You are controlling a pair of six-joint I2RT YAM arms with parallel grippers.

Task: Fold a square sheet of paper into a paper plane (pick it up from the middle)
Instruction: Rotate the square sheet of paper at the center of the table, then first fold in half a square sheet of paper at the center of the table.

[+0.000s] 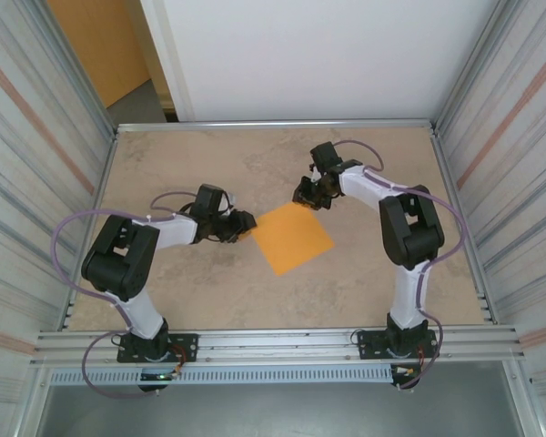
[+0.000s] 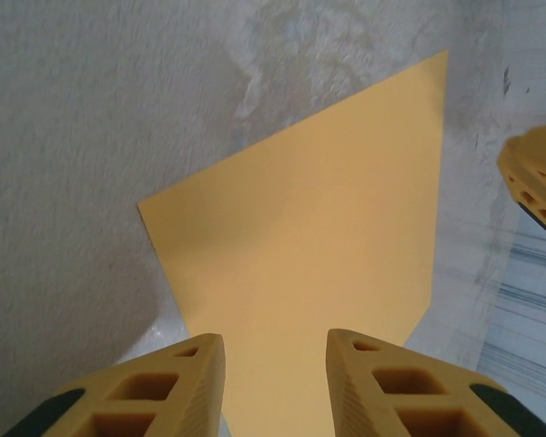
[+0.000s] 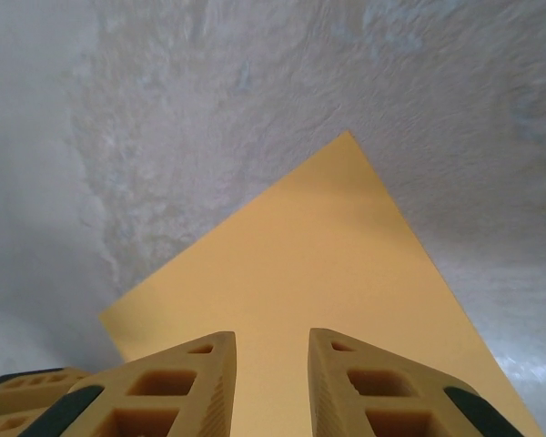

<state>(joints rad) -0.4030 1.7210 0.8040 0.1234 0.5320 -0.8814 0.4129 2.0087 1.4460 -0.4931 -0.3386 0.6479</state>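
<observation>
So, starting at the near edge: both arms are bolted to the metal rail [image 1: 273, 341] and reach out over the marbled beige table [image 1: 164, 173]. The left arm [image 1: 127, 264] bends in from the left, the right arm [image 1: 405, 232] from the right.

The left gripper [image 1: 247, 223] sits low at the left corner of the square sheet of paper [image 1: 293, 238]. In the left wrist view its two yellow fingers [image 2: 164, 396] stand apart with a clear gap. The orange paper runs flat under that gap, so nothing is pinched. The sheet isn't folded at all. It's one flat orange square, turned like a diamond, lying on the table roughly in the middle between the two arms. Looks like all of it rests flat on the surface.

A bit farther out, the right gripper [image 1: 308, 196] hangs over the sheet's far corner. The right wrist camera shows the same deal: its fingers [image 3: 177, 391] are parted and the paper lies flat beneath them, not clamped. One of those yellow fingers also pokes into the right edge of the left wrist view, beside the paper's far edge.

Past all that is bare tabletop up to the back rim, then a white wall [image 1: 318, 55], with an orange panel [image 1: 100, 45] off in the far left corner. Striped cloth-like side walls [image 1: 36, 137] box the table in.
</observation>
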